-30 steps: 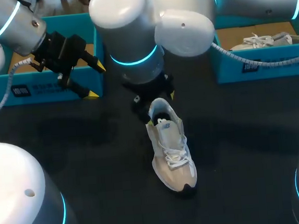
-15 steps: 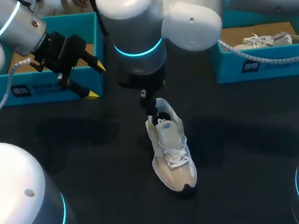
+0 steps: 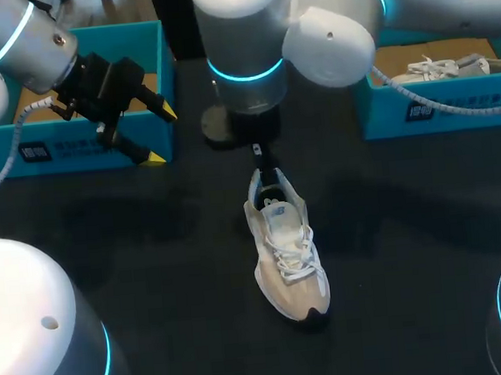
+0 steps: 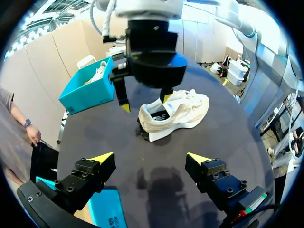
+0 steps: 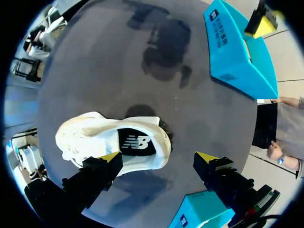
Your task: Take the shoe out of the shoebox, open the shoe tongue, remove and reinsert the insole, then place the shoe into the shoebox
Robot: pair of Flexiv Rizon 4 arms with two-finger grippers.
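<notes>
A white and beige sneaker (image 3: 287, 247) lies upright on the black table, heel toward the far side. Its dark insole (image 5: 135, 143) shows through the collar. My right gripper (image 3: 262, 158) hangs open just above and behind the heel, mostly hidden under its own wrist in the head view. In the right wrist view the right gripper (image 5: 158, 157) straddles the heel end of the sneaker (image 5: 95, 137) with nothing held. My left gripper (image 3: 158, 136) stands open at the front of the left teal shoebox (image 3: 54, 148). From the left gripper (image 4: 151, 157) the sneaker (image 4: 178, 114) lies ahead.
A second teal shoebox (image 3: 441, 105) at the far right holds another white shoe (image 3: 438, 69). The right arm's thick wrist (image 3: 243, 56) looms over the middle of the far side. Bare black table lies around the sneaker.
My right arm has drawn back from the sneaker's heel toward the far side. The sneaker and the left arm have stayed where they were.
</notes>
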